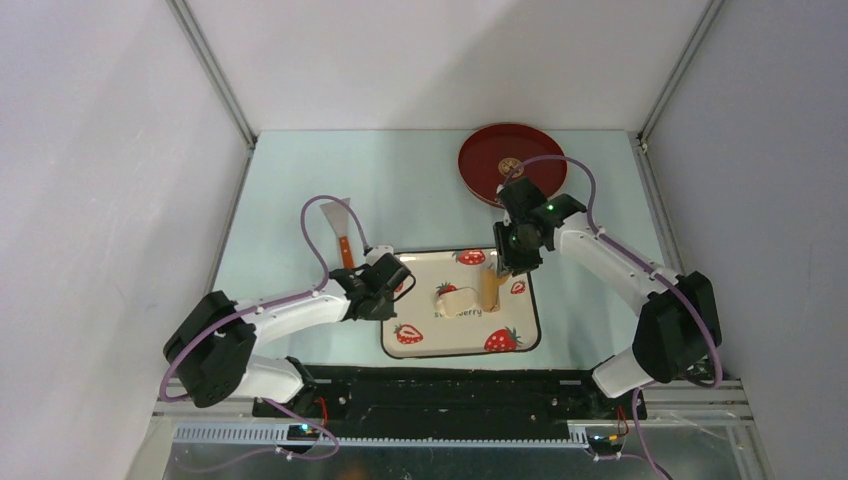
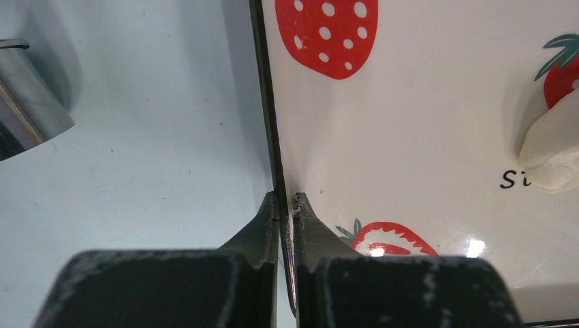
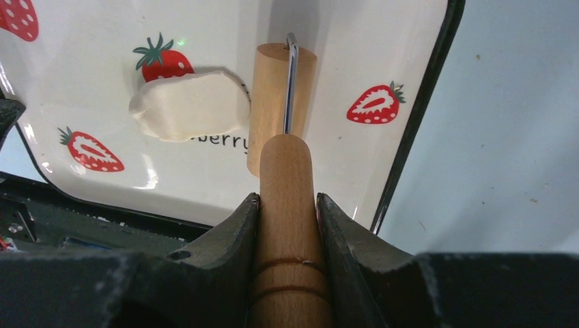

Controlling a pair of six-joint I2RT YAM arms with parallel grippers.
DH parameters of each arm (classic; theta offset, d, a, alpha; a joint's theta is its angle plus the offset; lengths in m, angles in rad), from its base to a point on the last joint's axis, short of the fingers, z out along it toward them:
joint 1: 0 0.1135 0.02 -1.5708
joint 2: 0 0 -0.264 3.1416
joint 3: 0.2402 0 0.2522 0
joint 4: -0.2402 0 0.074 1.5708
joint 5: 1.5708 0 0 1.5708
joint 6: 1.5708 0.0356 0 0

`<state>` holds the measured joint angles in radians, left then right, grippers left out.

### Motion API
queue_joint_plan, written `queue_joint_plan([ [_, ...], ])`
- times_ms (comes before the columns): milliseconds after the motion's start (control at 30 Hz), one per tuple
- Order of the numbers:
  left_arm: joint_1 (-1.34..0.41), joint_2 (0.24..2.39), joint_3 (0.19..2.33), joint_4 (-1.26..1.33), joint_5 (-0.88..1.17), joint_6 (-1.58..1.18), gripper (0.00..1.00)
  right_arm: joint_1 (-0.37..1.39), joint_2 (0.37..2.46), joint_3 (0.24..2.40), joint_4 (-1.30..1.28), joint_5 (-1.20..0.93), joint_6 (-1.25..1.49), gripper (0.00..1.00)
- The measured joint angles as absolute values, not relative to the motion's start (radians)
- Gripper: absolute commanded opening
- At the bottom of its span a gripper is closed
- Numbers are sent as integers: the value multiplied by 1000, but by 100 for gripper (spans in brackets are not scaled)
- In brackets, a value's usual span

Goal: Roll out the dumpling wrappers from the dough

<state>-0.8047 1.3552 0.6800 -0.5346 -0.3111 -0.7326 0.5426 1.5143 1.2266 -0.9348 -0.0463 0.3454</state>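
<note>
The dough [image 1: 455,300] is a soft cream-white lump on the strawberry-patterned plate [image 1: 420,345]; it also shows in the right wrist view [image 3: 188,106] and at the right edge of the left wrist view [image 2: 556,154]. My right gripper [image 3: 287,205] is shut on the handle of the tan wooden roller [image 3: 287,171], whose drum [image 3: 273,89] rests on the plate just right of the dough. My left gripper [image 2: 287,201] is shut on the plate's dark left rim [image 2: 266,102]. No dumpling wrappers are in view.
A red round tray [image 1: 490,165] with a gold emblem lies at the back right. A scraper with an orange handle [image 1: 340,230] lies left of the plate. A steel ring [image 2: 27,102] shows at the left in the left wrist view.
</note>
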Motion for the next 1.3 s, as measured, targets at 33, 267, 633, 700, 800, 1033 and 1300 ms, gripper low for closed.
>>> queue_joint_plan([
  [33,-805,1355,680,-535,-311,-733,2,543,1510,1225,-934,-45,342,0],
  [267,-805,1357,680,-535,-311,-733,2,547,1480,1225,-992,-18,321,0],
  [633,-805,1359,682,-537,-311,-733,2,740,1541,1473,-1037,-25,345,0],
  [700,-805,1359,682,-537,-311,-733,2,764,1564,1487,-1019,-36,353,0],
  [800,-805,1359,682,-537,-311,-733,2,790,1612,1488,-1000,-49,370,0],
  [1033,-805,1358,682,-537,-311,-732,2,817,1662,1486,-971,-62,394,0],
  [1300,-805,1357,682,-536,-311,-733,2,829,1677,1486,-949,-65,410,0],
])
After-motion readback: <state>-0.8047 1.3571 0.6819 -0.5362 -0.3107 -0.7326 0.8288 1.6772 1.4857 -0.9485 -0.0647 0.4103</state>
